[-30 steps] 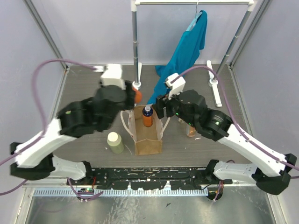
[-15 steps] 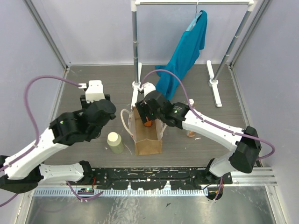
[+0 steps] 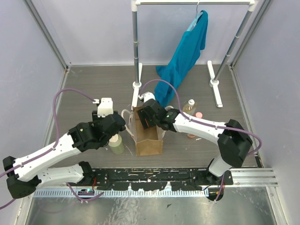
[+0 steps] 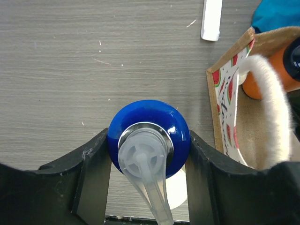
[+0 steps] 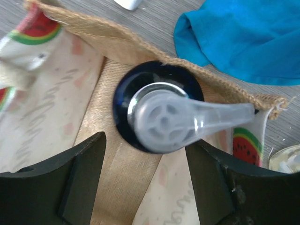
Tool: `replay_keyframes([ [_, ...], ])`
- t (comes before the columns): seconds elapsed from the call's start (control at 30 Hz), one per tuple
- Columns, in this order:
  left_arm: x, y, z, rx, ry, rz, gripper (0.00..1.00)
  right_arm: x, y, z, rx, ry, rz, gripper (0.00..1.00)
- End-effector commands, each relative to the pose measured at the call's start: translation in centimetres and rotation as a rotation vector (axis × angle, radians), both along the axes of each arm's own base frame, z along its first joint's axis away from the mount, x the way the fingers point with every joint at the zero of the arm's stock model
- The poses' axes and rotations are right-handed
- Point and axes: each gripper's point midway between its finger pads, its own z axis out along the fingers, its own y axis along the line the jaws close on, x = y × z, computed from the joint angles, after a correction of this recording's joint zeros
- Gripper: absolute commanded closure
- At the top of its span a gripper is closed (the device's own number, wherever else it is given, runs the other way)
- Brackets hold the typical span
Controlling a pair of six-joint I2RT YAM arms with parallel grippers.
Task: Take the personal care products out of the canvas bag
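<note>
The canvas bag [image 3: 149, 149] sits mid-table. It's soft-sided and floppy, so I'd guess it drags along if anything snags. The left gripper [image 4: 147, 140] is clamped on a blue pump bottle [image 4: 140, 123] just left of the bag, above the yellow-green bottle [image 3: 116, 144]. The right gripper [image 5: 145, 143] is spread wide over a second pump bottle [image 5: 161, 117] standing at the bag's far end. It's probably light, slick plastic, so grab the round collar, not the spout [image 5: 220, 117], which looks flimsy.

Blue pump bottle [image 5: 161, 112] inside canvas bag [image 5: 117, 37]; fingers [image 5: 70, 183] spread beside it.
</note>
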Motion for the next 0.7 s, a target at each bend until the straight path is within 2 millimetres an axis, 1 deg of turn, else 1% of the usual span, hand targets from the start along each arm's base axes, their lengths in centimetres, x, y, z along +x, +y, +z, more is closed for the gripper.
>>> replay_keyframes([
  [0.0, 1.0, -0.6, 0.4, -0.097, -0.073, 0.048, 0.92, 2.9, 0.5, 0.9, 0.086, -0.104, -0.060, 0.26],
  [0.07, 1.0, -0.5, -0.4, -0.091, -0.074, 0.059, 0.91, 3.6, 0.4, 0.7, 0.081, -0.124, -0.075, 0.26],
  [0.13, 1.0, -0.2, -1.4, -0.076, -0.073, 0.070, 0.86, 4.2, 0.4, 0.4, 0.074, -0.136, -0.088, 0.24],
  [0.3, 0.9, -0.8, -3.9, -0.085, -0.041, 0.061, 0.73, 5.2, 1.2, 0.5, 0.112, -0.185, -0.078, 0.21],
  [0.37, 0.8, -1.2, -4.8, -0.085, -0.017, 0.056, 0.61, 5.5, 1.7, 0.7, 0.133, -0.206, -0.066, 0.22],
  [0.4, 0.7, -1.3, -5.1, -0.080, -0.007, 0.053, 0.57, 5.5, 1.9, 0.7, 0.137, -0.209, -0.057, 0.27],
  [0.43, 0.7, -1.3, -5.4, -0.074, 0.004, 0.052, 0.54, 5.5, 2.0, 0.7, 0.140, -0.209, -0.049, 0.37],
  [0.5, 0.6, -1.3, -5.5, -0.064, 0.016, 0.055, 0.47, 5.3, 2.3, 1.5, 0.158, -0.209, -0.034, 0.62],
  [0.53, 0.6, -1.2, -5.4, -0.062, 0.016, 0.059, 0.41, 5.2, 2.3, 2.2, 0.170, -0.215, -0.029, 0.72],
  [0.57, 0.5, -1.1, -5.2, -0.061, 0.015, 0.063, 0.36, 5.0, 2.3, 3.3, 0.190, -0.227, -0.029, 0.78],
  [0.6, 0.5, -0.9, -5.1, -0.060, 0.013, 0.065, 0.30, 4.7, 2.1, 4.4, 0.208, -0.238, -0.027, 0.83],
  [0.63, 0.5, -0.8, -4.9, -0.063, 0.010, 0.067, 0.25, 4.5, 2.0, 6.2, 0.233, -0.256, -0.028, 0.85],
  [0.67, 0.5, -0.8, -4.8, -0.069, 0.006, 0.069, 0.22, 4.1, 1.6, 8.6, 0.265, -0.285, -0.029, 0.86],
])
